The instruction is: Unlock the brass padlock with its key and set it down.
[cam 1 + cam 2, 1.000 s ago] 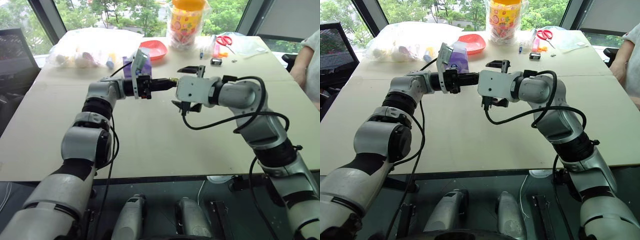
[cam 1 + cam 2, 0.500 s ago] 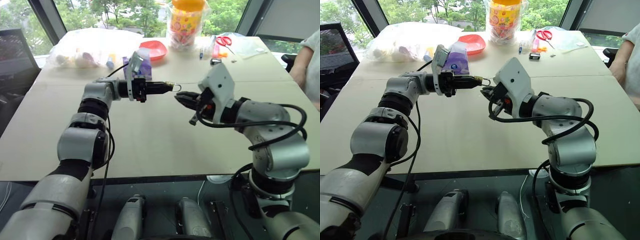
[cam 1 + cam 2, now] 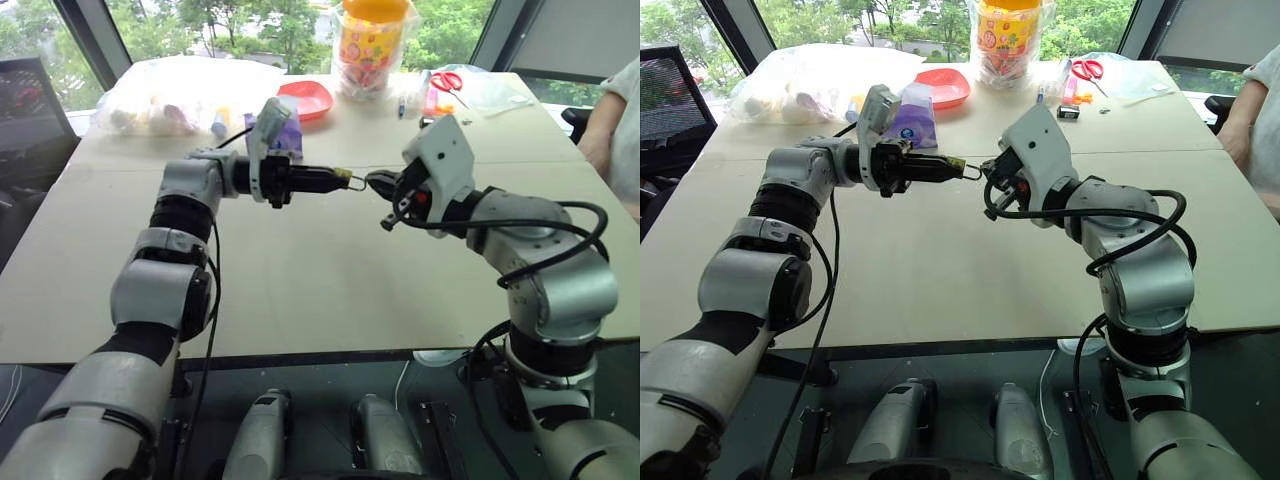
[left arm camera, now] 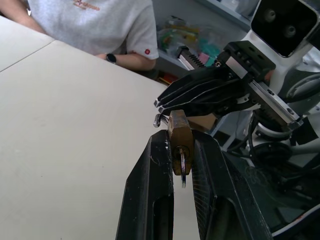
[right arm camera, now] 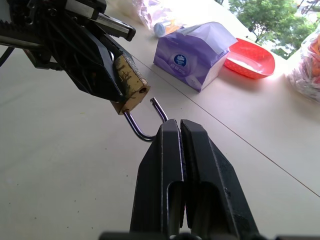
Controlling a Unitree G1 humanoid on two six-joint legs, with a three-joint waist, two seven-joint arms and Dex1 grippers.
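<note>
the brass padlock (image 5: 131, 86) is held up over the table (image 3: 300, 280), pinched between the two fingers of the left gripper (image 4: 180, 150), which points level toward the right arm. a key (image 4: 182, 170) sticks out of the padlock's underside between those fingers. its silvery shackle (image 5: 145, 122) stands swung open, free end out, hooking toward the right gripper (image 5: 179, 125). that gripper's fingers are pressed together with nothing between them, tips just beside the shackle; contact is unclear. below both hands the tabletop is bare and wide. a purple tissue pack (image 5: 192, 52), red bowl (image 5: 249, 57), bagged items (image 3: 180, 95) and scissors (image 3: 449, 80) sit along the far edge. a person (image 3: 615, 125) sits at the right edge.
</note>
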